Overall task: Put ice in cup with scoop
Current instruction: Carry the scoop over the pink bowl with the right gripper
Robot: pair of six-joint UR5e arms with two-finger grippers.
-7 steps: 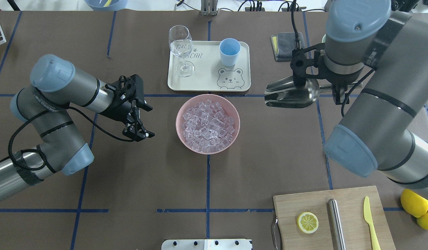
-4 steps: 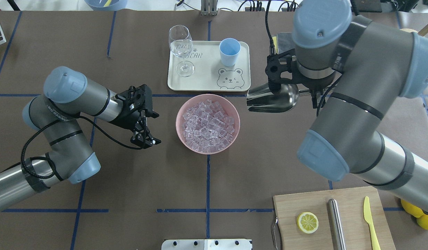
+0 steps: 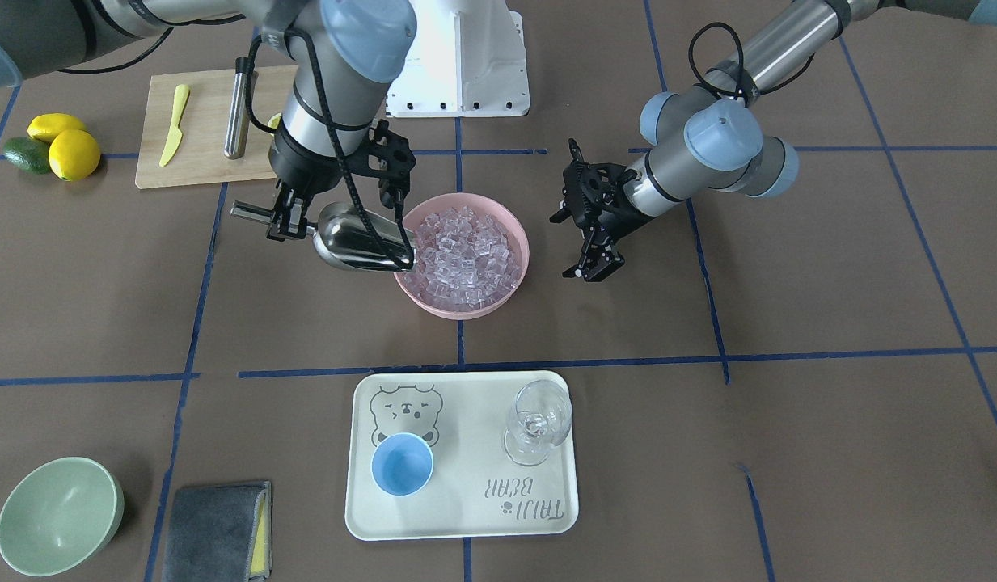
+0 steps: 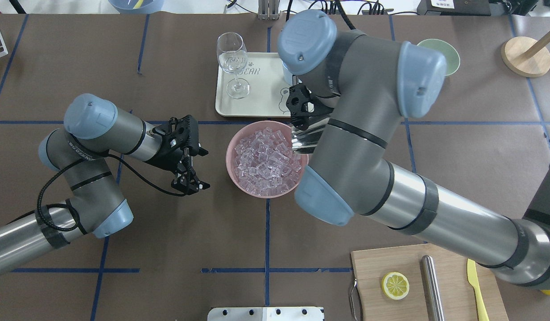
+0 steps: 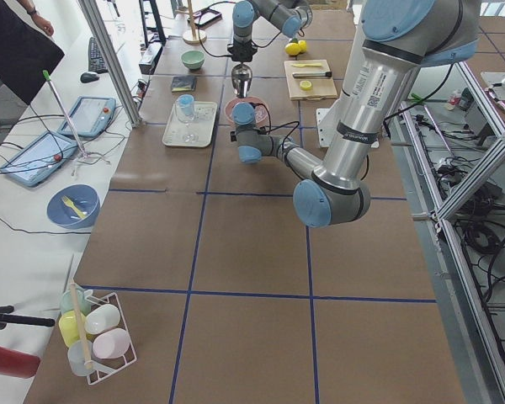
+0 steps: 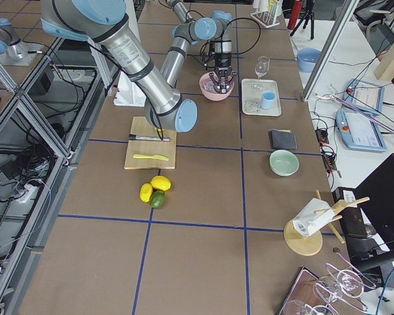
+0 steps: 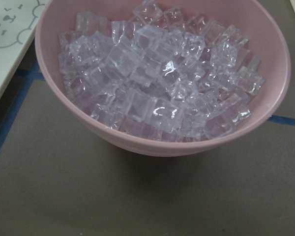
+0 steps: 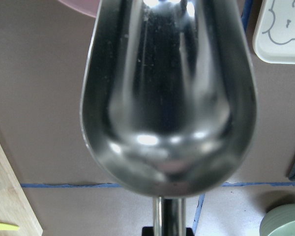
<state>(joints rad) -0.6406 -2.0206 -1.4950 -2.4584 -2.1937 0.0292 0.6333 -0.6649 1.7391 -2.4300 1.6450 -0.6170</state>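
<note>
The ice (image 3: 466,242) fills a pink bowl (image 3: 458,305) at mid-table; it also shows in the overhead view (image 4: 263,156) and close up in the left wrist view (image 7: 157,88). My right gripper (image 3: 286,220) is shut on the rod handle of the steel scoop (image 3: 356,241). The scoop is held level, its mouth at the bowl's rim, and its trough is empty (image 8: 167,98). In the overhead view only the scoop's mouth (image 4: 304,139) shows under my right arm. The light-blue cup (image 3: 402,462) stands empty on the cream tray (image 3: 466,509). My left gripper (image 3: 597,267) (image 4: 190,185) is open and empty beside the bowl.
A wine glass (image 3: 537,424) stands on the tray next to the cup. A pale green bowl (image 3: 57,513) and a grey cloth (image 3: 215,533) lie beyond the tray. The cutting board (image 4: 448,261) holds a lemon slice, a steel cylinder and a yellow knife. Lemons (image 3: 73,152) lie beside it.
My right arm has swung left with the scoop, from well right of the bowl to the bowl's rim. My left gripper has moved a little closer to the bowl.
</note>
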